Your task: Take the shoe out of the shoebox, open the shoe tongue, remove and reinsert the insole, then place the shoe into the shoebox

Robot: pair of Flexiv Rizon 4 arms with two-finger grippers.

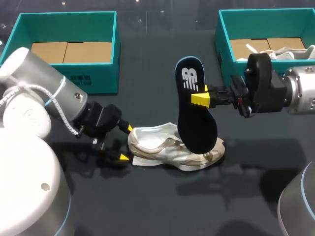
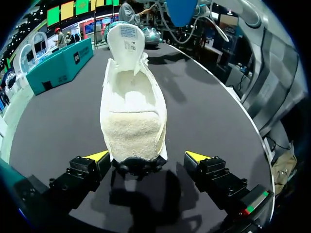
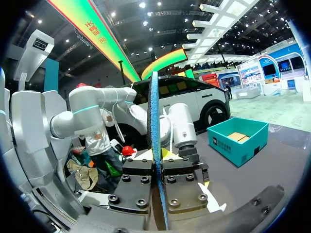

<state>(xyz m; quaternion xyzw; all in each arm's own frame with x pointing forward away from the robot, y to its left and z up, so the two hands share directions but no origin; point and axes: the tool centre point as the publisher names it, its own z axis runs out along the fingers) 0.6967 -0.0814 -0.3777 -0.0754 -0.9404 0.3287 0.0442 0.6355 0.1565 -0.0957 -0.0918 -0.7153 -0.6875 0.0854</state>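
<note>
Currently your right gripper (image 1: 203, 98) is clamped on the insole (image 1: 194, 113), gripping it by one long edge just below the logo. It holds the insole nearly upright in the middle of the frame. The wrist view confirms the grip, with the insole edge-on and pinched between both fingers. The shoe (image 1: 172, 147) lies on the table (image 1: 147, 206) in the lower middle of the frame. The insole's lower end hangs in the air well above the shoe.

Your left gripper (image 1: 125, 143) sits at the heel with its fingers (image 2: 97, 156) apart. One is at each side of the heel, and the near one stands clear of it, so the shoe is only bracketed, not gripped.

The insole looks to be mid-swap, either just lifted out or about to go back in. Before you push it down, close the left fingers on the heel so the shoe cannot slide or tip. Aim the lower end toward the toe at a shallow slant rather than straight down. Slide it along the shoe's floor and watch that the tongue does not fold under it. Let go only once the heel end lies flat.

The left box (image 1: 88, 81) at the upper left shows only its bare floor. The right box (image 1: 224, 39) at the upper right has something pale inside.
</note>
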